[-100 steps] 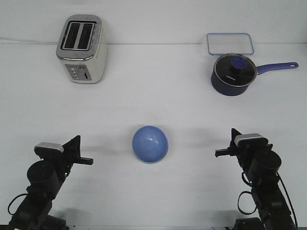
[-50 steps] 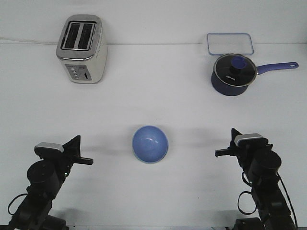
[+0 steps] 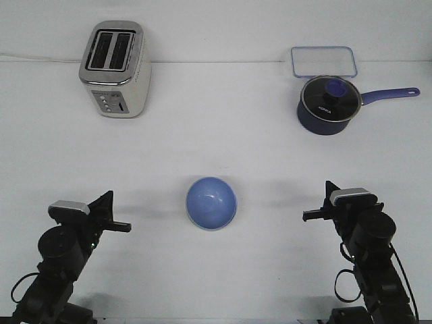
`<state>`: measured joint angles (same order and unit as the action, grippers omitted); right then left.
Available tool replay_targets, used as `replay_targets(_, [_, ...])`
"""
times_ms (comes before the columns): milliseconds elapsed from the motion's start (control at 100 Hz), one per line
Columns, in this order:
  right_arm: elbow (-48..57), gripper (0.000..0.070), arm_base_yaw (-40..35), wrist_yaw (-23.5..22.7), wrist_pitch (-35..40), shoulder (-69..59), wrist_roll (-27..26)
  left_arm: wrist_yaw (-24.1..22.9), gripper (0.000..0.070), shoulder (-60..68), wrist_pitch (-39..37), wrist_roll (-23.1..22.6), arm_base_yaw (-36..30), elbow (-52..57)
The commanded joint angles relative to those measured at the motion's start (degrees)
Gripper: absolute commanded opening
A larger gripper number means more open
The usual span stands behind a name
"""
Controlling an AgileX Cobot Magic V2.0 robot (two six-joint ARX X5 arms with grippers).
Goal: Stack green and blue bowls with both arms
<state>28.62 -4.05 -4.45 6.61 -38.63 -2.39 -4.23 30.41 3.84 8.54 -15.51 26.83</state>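
Note:
A light periwinkle blue bowl (image 3: 211, 202) sits upright on the white table (image 3: 216, 135), midway between the two arms. A thin pale edge shows along its lower rim; I cannot tell whether that is the green bowl underneath, and no separate green bowl is in view. My left gripper (image 3: 118, 212) rests low at the front left, well apart from the bowl and holding nothing. My right gripper (image 3: 316, 202) rests low at the front right, also apart from the bowl and holding nothing. How far either pair of jaws is parted does not show from this angle.
A silver toaster (image 3: 115, 67) stands at the back left. A dark navy saucepan with a glass lid (image 3: 327, 104) stands at the back right, its handle pointing right. A clear rectangular container (image 3: 324, 61) lies just behind it.

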Motion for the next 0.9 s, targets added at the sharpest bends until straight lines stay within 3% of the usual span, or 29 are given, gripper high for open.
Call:
replay_targets(0, [0.28, 0.0000, -0.11, -0.02, -0.61, -0.04, -0.55, -0.07, 0.0010, 0.20, -0.59, 0.11, -0.11, 0.63])
replay_targets(360, [0.28, 0.0000, -0.11, -0.02, -0.63, -0.04, -0.55, -0.09, 0.0010, -2.99, -1.27, -0.55, 3.10, -0.87])
replay_targets(580, [0.28, 0.0000, -0.11, -0.02, -0.63, -0.04, -0.55, -0.07, 0.0010, -10.43, -7.04, -0.50, 5.60, -7.85])
replay_targets(890, [0.28, 0.0000, -0.11, -0.02, -0.63, -0.04, -0.55, -0.04, 0.0010, -22.01, -7.39, 0.17, 7.10, -17.97])
